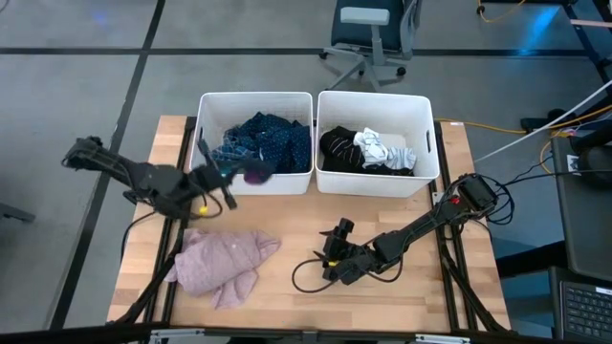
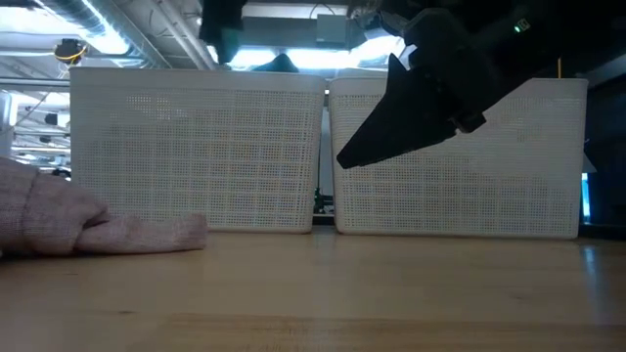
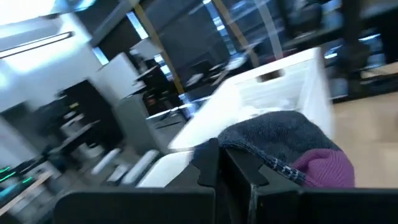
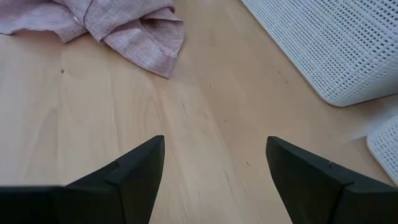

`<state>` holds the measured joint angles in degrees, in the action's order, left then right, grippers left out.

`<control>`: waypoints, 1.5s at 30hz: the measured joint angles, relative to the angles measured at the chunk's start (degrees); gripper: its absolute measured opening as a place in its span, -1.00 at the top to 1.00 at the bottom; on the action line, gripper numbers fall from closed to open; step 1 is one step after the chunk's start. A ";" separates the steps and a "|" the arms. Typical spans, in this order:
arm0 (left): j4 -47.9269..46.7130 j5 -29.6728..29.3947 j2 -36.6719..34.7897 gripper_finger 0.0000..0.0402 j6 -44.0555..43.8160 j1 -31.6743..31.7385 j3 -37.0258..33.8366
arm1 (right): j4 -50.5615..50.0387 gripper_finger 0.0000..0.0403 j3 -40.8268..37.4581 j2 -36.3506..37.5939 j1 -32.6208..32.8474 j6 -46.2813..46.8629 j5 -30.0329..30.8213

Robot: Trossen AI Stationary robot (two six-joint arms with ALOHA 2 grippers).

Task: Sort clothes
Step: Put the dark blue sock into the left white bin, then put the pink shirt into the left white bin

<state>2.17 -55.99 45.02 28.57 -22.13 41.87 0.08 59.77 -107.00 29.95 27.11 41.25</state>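
Note:
My left gripper (image 1: 228, 178) is shut on a small dark grey sock with a purple toe (image 1: 255, 174), held in the air at the near wall of the left white bin (image 1: 212, 99). The sock also shows in the left wrist view (image 3: 280, 140). A pink fuzzy top (image 1: 225, 264) lies bunched on the table's near left. The left bin holds navy dotted and blue plaid cloth (image 1: 268, 139). The right bin (image 1: 426, 134) holds black and white pieces (image 1: 368, 150). My right gripper (image 4: 214, 168) is open and empty, low over the table (image 1: 328, 256). My left gripper pinches the sock between its two fingers (image 3: 239, 168), at the grey part (image 3: 261, 146) back from the toe. The grey part bunches over the fingertips and the purple toe end (image 3: 323, 169) sticks out beside them. The sock is lifted clear of the table.
The two white bins stand side by side at the table's far edge, their mesh walls filling the low view (image 2: 196, 147). Bare wood (image 1: 287, 229) lies between the pink top and my right gripper. A black cable (image 1: 304, 277) loops by the right arm.

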 joint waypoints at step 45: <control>-28.51 15.38 -0.46 -0.03 -25.59 27.75 7.54 | -0.02 -0.39 0.00 0.00 -0.09 -0.39 0.32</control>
<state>-26.34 -40.61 44.56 2.99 5.62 49.40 0.05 59.77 -107.00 29.87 26.72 41.56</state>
